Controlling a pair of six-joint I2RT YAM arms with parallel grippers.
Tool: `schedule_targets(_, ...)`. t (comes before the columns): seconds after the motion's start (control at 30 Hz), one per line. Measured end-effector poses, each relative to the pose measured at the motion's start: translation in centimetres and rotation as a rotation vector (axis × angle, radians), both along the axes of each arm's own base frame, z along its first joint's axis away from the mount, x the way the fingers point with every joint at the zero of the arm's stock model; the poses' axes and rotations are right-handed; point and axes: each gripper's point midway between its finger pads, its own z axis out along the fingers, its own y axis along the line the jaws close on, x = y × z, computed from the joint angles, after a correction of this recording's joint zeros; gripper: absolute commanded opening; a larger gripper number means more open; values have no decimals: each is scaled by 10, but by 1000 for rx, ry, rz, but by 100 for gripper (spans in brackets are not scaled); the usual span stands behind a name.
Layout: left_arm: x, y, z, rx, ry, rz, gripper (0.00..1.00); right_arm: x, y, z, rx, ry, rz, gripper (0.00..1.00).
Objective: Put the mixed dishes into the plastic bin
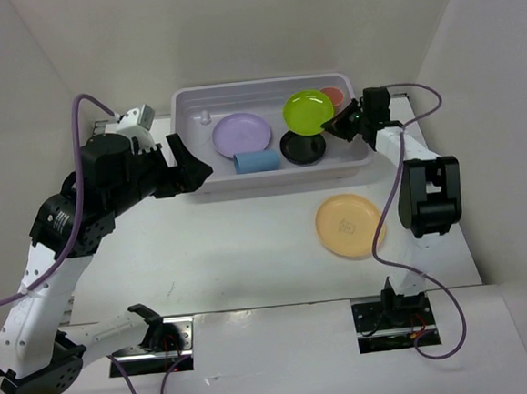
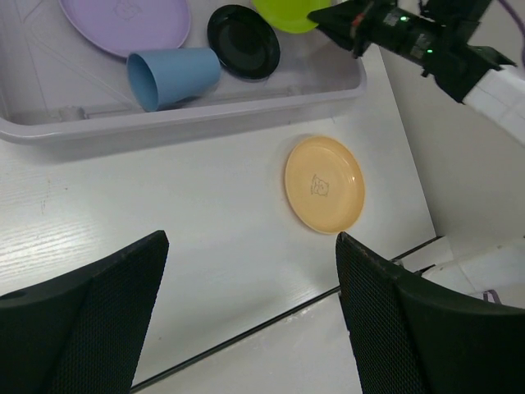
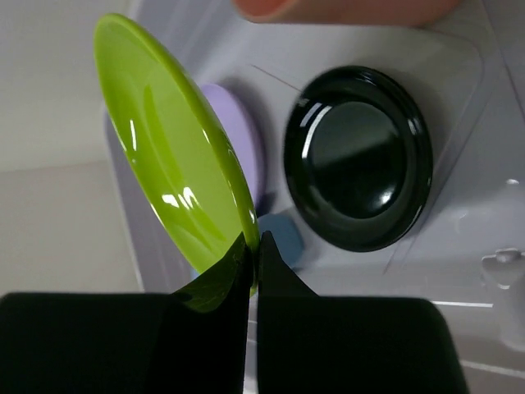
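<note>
Overhead plus wrists, all on bin [image 1: 264, 82]

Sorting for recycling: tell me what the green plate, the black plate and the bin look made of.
The green plate: likely hard plastic, glossy; sharp light streaks on even colour. The black plate: probably the same plastic, very glossy; mirror-like reflections. The bin: seemingly plastic too, satin; duller sheen, moulded rounded corners.

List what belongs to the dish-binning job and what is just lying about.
Job: lavender plate, lime green plate, black plate, orange-yellow plate, blue cup, salmon-red cup, plastic bin.
Lying about: small white piece in the bin, purple cables.
</note>
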Motion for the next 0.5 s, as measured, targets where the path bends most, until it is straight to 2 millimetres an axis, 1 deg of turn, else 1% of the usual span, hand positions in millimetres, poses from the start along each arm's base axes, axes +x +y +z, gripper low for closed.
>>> schedule_targets(0.1,1,2,1,-2,-2,6,89,6,13,-33,-12,70,43,0)
schedule_targets(0.17,1,2,1,-2,-2,7,89,7,21,-45,-23,99,67,0)
schedule_targets(0.33,1,-2,-6,0,18,-9,89,28,30,-51,-60,86,100,0)
schedule_targets(0.4,3,-5,-11,-1,29,-17,89,30,29,-56,-75,93,96,0)
schedule_targets(0.5,4,-9,-16,-11,46,-29,89,28,25,-66,-97,122,83,0)
